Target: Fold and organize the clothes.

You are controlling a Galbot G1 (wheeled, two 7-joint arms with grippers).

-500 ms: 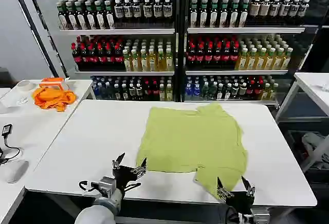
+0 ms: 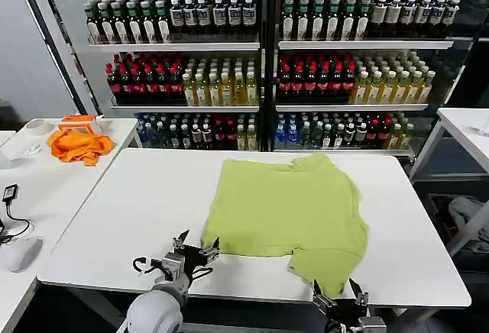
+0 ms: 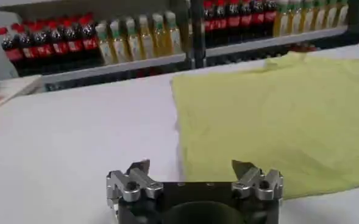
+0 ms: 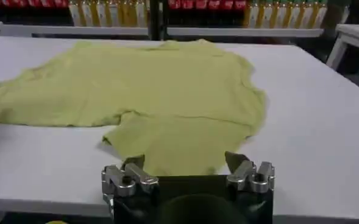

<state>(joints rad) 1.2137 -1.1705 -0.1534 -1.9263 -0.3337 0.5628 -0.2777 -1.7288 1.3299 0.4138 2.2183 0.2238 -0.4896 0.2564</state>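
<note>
The clothes, one light yellow-green T-shirt [image 2: 289,211], lie spread out flat on the white table [image 2: 137,203], plain side up, with a flap hanging toward the front edge. My left gripper [image 2: 195,245] hovers open at the shirt's near left corner, fingers spread, nothing between them. In the left wrist view that gripper [image 3: 190,167] straddles the edge of the T-shirt [image 3: 289,115]. My right gripper [image 2: 339,295] sits open at the table's front edge, its fingers either side of the end of the shirt's front flap. The right wrist view has this gripper [image 4: 184,159] empty in front of the T-shirt [image 4: 167,91].
A bright orange cloth [image 2: 78,145] and a tape roll [image 2: 36,127] lie on a side table at the left, with a black cable [image 2: 9,195] nearer me. Shelves of bottles [image 2: 260,66] stand behind the table. Another white table [image 2: 466,130] is at the right.
Both grippers have drawn back toward me and dropped lower in the head view; the right one is still at the shirt's front flap. The shirt has not moved.
</note>
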